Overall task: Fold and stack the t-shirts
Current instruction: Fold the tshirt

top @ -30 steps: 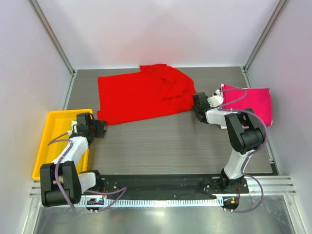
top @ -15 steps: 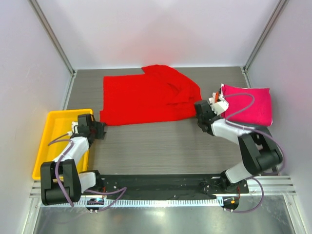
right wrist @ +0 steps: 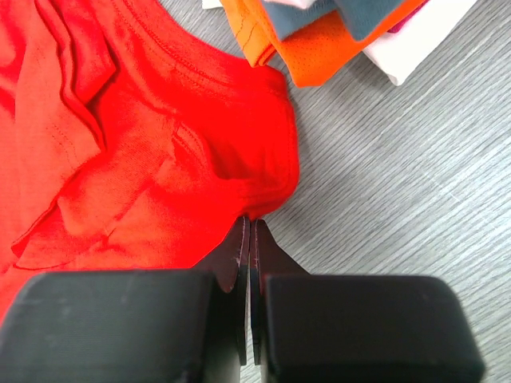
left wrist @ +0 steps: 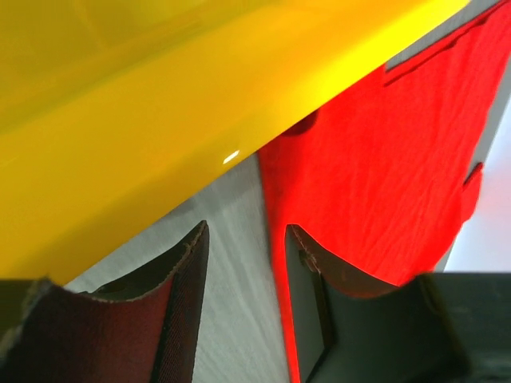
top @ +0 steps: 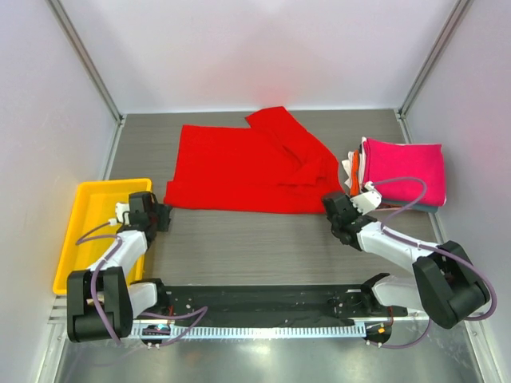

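Observation:
The red t-shirt lies spread and partly creased on the grey table, its right part bunched in folds. My right gripper is shut on its near right edge; in the wrist view the jaws meet at the hem. A stack of folded t-shirts sits to the right, magenta-pink on top, with orange, white and grey-blue edges showing. Beside the shirt's near left corner my left gripper stands open, holding nothing.
A yellow plastic tray rests at the table's left edge, its rim right beside the left gripper. White walls with metal posts enclose the table on three sides. The arm bases sit on a black rail at the near edge.
My right gripper shut on the shirt's edge and pulled toward the near side, dragging the red t-shirt right and flatter. The left gripper barely moved.

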